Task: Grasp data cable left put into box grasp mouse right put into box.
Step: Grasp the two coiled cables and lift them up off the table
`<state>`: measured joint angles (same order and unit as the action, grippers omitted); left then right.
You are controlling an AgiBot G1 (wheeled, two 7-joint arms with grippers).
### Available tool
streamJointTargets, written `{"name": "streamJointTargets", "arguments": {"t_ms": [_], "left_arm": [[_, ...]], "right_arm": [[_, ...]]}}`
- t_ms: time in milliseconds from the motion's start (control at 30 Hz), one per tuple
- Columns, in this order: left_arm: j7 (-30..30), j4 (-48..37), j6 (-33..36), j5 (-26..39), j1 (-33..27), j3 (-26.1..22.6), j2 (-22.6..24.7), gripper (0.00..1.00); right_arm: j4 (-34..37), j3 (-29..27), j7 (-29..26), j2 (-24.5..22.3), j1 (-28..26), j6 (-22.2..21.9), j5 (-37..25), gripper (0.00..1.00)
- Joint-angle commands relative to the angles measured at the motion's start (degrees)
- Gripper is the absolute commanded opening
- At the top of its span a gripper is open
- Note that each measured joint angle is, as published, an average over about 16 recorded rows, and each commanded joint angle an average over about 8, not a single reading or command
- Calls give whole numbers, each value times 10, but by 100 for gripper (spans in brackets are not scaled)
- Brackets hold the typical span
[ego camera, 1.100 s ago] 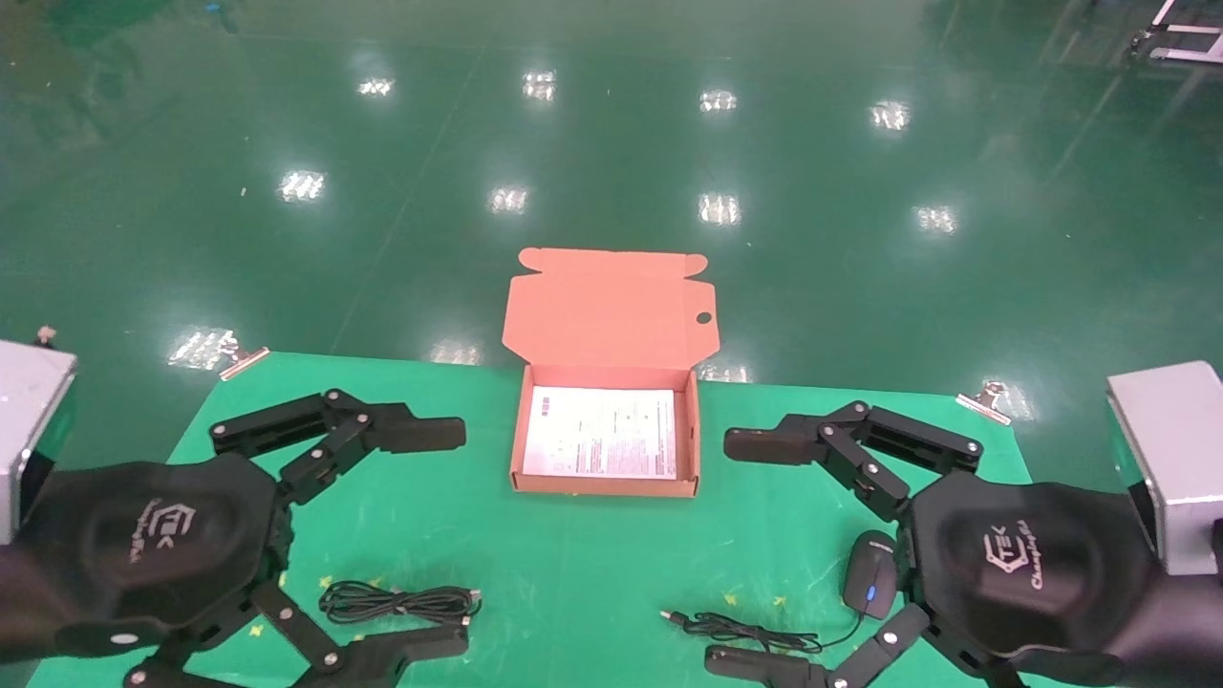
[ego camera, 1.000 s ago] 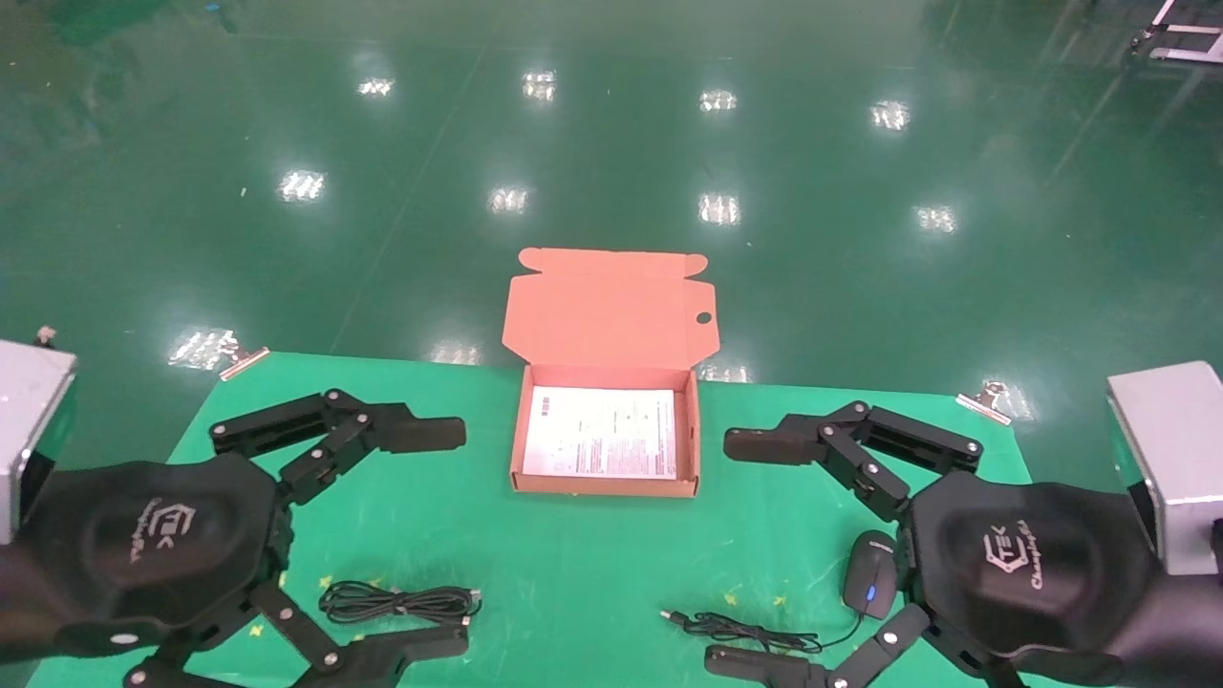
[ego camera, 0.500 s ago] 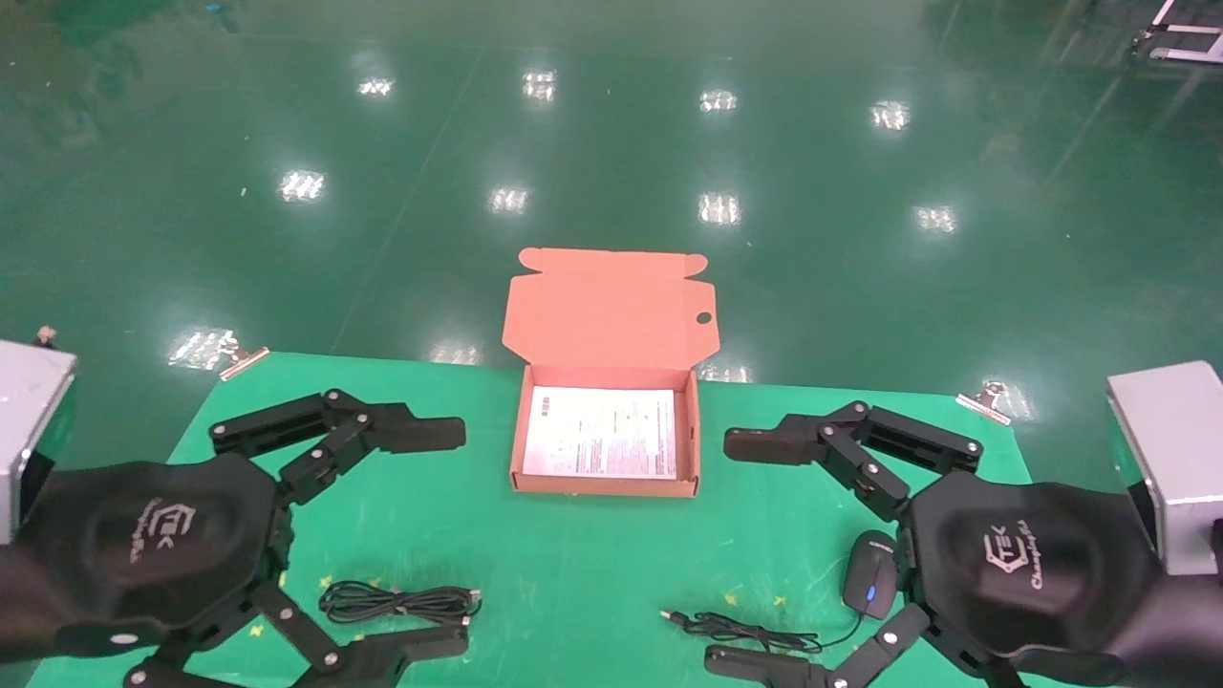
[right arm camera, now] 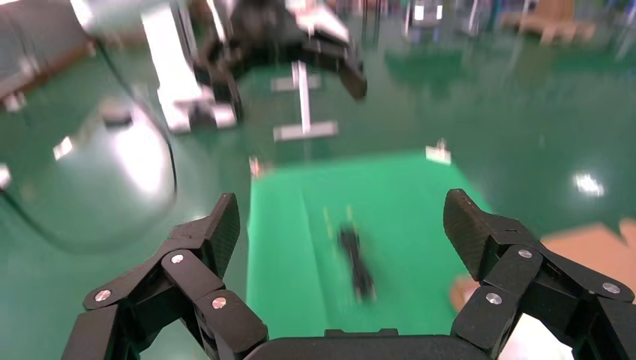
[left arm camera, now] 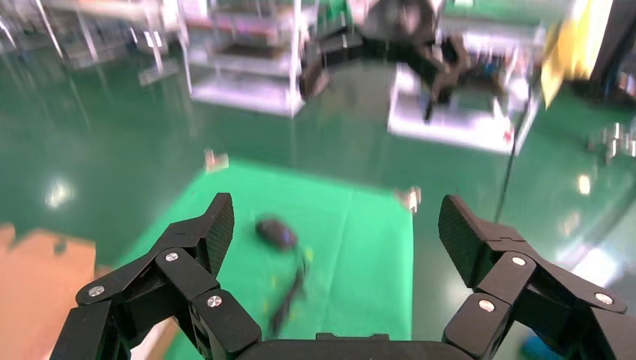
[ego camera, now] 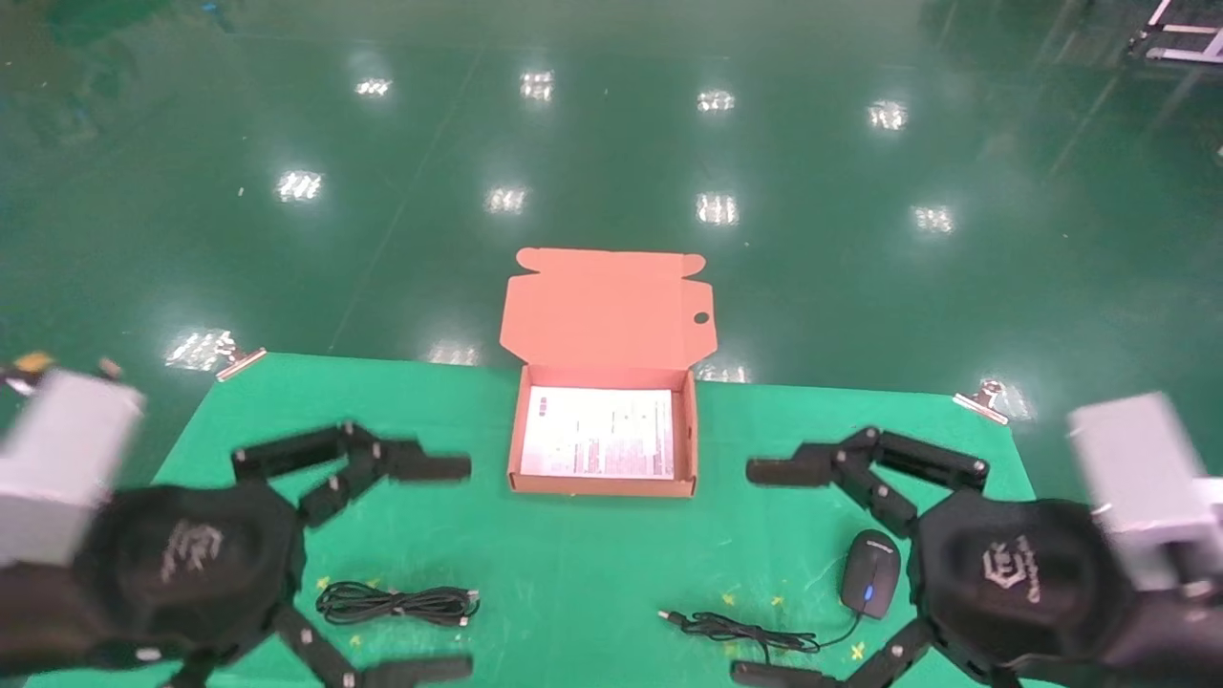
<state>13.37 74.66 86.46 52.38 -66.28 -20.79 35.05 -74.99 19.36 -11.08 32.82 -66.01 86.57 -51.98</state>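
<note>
The left hand [ego camera: 444, 569] is hovering over the desk's [ego camera: 573, 554] left side, fingers spread wide, released, with the data cable [ego camera: 396, 604] lying coiled on the green surface far below its fingertips. The box [ego camera: 604, 485] is sitting open at the middle, lid up, a printed sheet [ego camera: 600, 445] inside. The mouse [ego camera: 870, 585] is lying far below the right hand [ego camera: 774, 573], not touching it; that hand is also gaping, holding nothing.

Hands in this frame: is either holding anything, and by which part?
Nothing is held. The left hand and right hand are both open; the data cable and mouse lie untouched.
</note>
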Motion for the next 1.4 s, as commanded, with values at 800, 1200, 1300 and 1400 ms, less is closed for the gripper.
{"name": "streamJointTargets", "arguments": {"t_ms": [800,1200,1300,1400], "left_arm": [[-19,23,-32,484,-139,-215,117,100],[8,19,-123,656,-96,-266,169,100],[25,8,-137,680,-88,-272,181,100],[44,-17,-147,689,-82,-273,195,100]], "right_arm": [[-27,309,82,85,-216,-6,-460,100],[-23,351,31,135,-151,-122,-606,100],[-19,357,14,147,-137,-144,-630,100],[-9,360,-3,160,-125,-163,-650,100]]}}
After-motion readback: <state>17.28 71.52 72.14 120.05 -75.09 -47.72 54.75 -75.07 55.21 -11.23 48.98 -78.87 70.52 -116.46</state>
